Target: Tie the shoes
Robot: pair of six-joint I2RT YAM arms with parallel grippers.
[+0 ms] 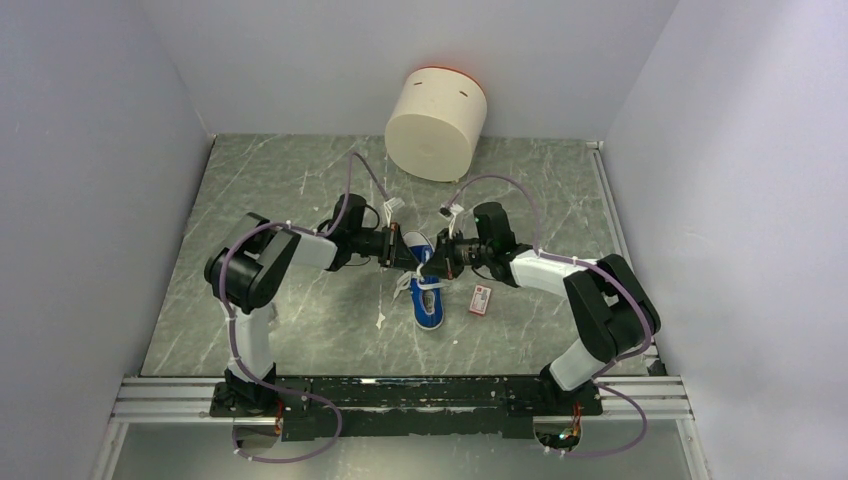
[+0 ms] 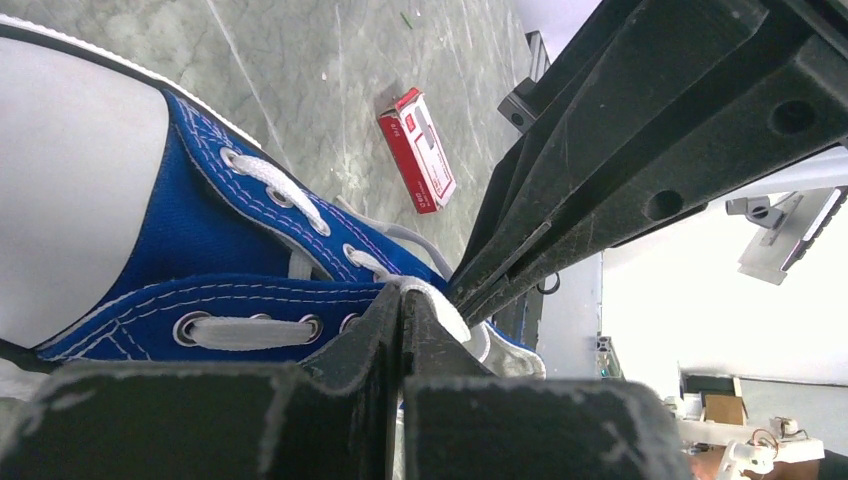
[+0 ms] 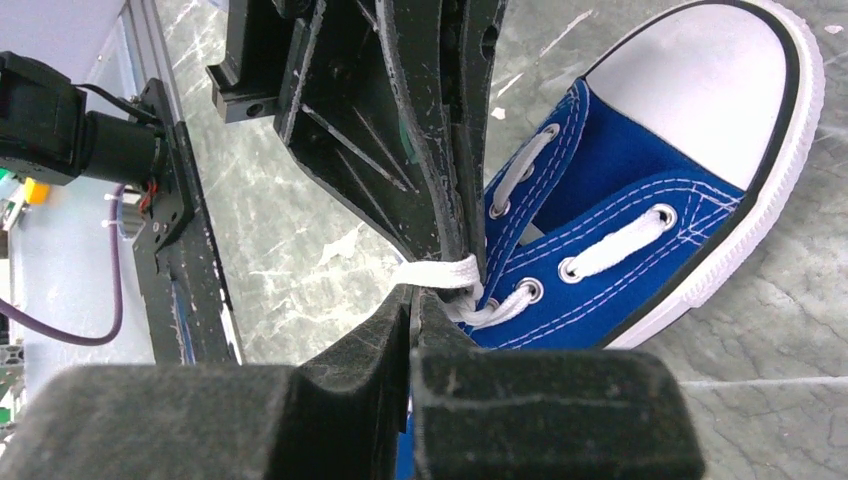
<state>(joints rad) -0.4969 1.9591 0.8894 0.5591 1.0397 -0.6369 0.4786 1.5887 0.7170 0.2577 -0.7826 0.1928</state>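
Table (image 1: 300, 330): blue sneaker (image 1: 429, 300) at centre, long axis near-to-far, toe away from arm bases, heel nearer. Both grippers reach in from opposite sides, equally near, tips meeting over sneaker's middle. Left gripper (image 2: 401, 305) pinched tight on white lace (image 3: 440, 272). Right gripper (image 3: 412, 300) closed too, touching same lace; hold on it unclear.

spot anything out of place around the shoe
A red-and-white packet lies loose on the table right of the shoe, unrelated to lacing. At the far edge a cream cylinder sits tilted, apparently tipped over.
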